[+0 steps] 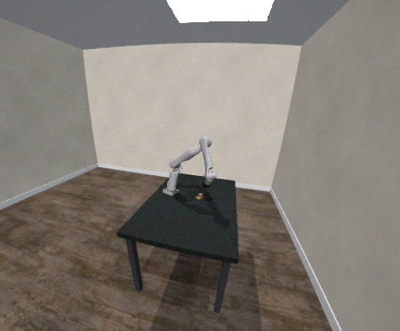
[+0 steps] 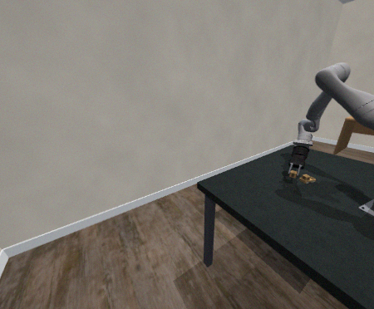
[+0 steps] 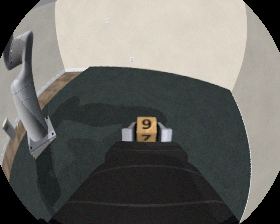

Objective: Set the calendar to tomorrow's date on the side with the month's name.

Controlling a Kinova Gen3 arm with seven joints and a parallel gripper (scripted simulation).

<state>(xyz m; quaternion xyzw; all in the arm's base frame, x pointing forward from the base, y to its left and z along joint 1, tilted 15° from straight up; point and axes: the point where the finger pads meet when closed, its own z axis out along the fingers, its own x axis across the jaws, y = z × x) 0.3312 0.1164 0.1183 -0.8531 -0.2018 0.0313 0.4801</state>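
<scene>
My gripper [image 2: 294,173] [image 3: 146,128] is shut on a wooden cube [image 2: 293,174] [image 3: 146,123]. In the wrist view, one face of this cube shows a dark 9 and the face below it shows a 7, partly cut off. In the exterior view, the held cube is close above the table, left of the calendar tray [image 2: 312,179] [image 1: 197,197]. Another wooden piece, apparently the other cube [image 2: 306,177], is at the tray. Its digits and the month's name are too small to read. In the top view the fingertips and held cube cannot be made out.
The dark table [image 1: 181,227] [image 2: 247,195] [image 3: 201,165] carries the tray and the arm's base [image 1: 171,191] [image 3: 42,137]. The base stands on the far side of the tray from the gripper in the exterior view. A wooden piece of furniture [image 2: 343,134] stands beyond the table.
</scene>
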